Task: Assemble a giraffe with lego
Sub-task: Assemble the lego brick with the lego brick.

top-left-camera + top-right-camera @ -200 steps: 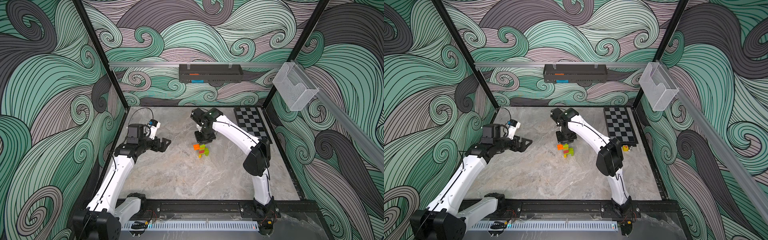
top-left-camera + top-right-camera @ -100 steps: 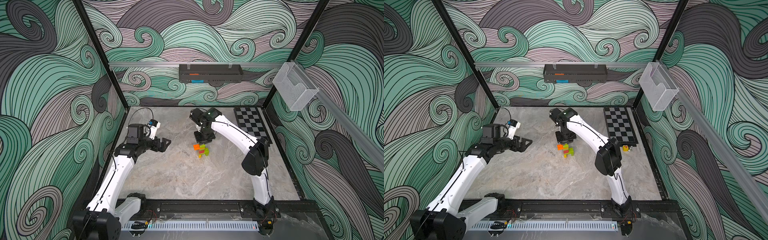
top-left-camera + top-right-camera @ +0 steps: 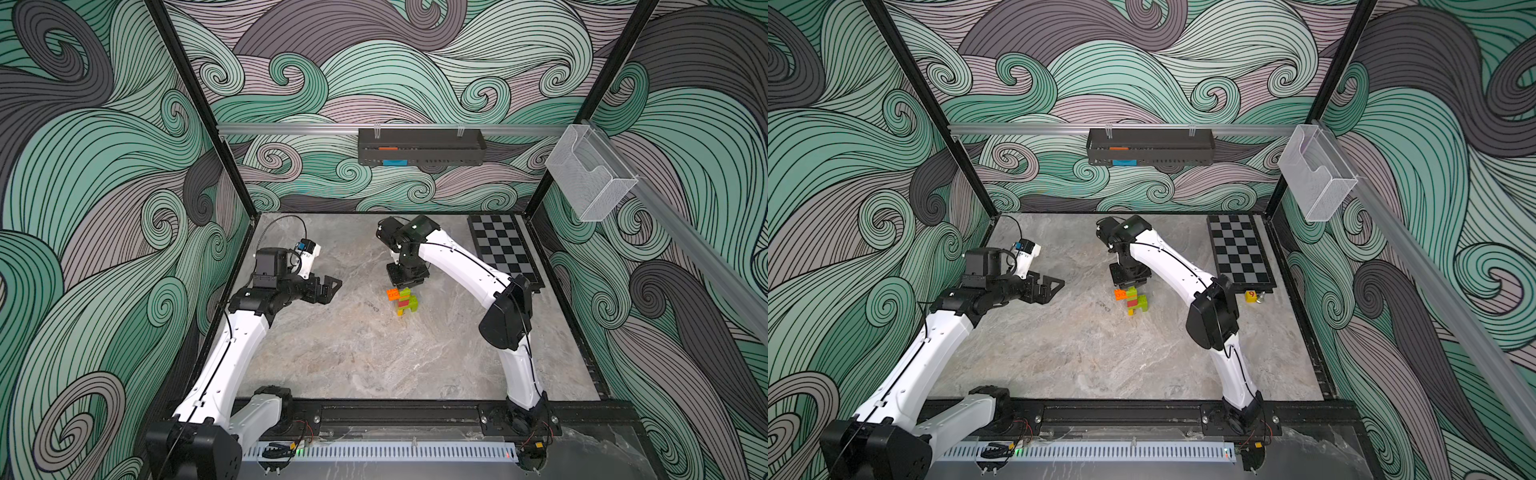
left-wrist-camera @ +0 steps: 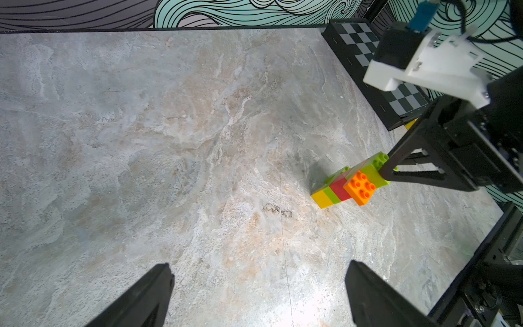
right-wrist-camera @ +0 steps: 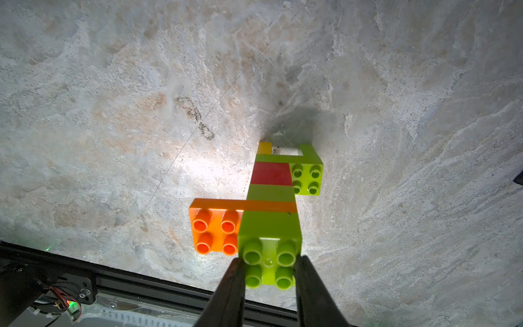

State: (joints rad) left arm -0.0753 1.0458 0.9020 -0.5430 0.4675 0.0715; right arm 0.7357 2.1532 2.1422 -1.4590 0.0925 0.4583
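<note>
Your left gripper (image 3: 330,286) hangs over the marble table (image 3: 353,353) on the left of the checkerboard mat (image 3: 503,249) and farthest from it. Its 2 black fingers (image 4: 152,294) are spread wide with nothing between them. Closer in, but still well apart from the mat's left edge, the giraffe (image 3: 403,300) stands upright on the table in both top views. It has 1 yellow leg and 1 green leg under a green body, with a neck of red and green bands above. The long orange brick (image 5: 215,229) juts from the neck away from the mat and shows 4 bare studs in the right wrist view. 1 lime green brick (image 5: 268,237) caps the stack. Your right gripper (image 5: 268,259) points straight down onto that cap, also on the mat's left side. Its 2 fingers (image 5: 308,283) are drawn in against opposite sides of the cap brick and pinch it, with 4 studs showing between them. The right arm's white forearm (image 3: 461,266) slants across the gap between the figure and the mat. A small yellow cube (image 3: 1251,296) sits on the table just beside the mat's near edge in a top view.
</note>
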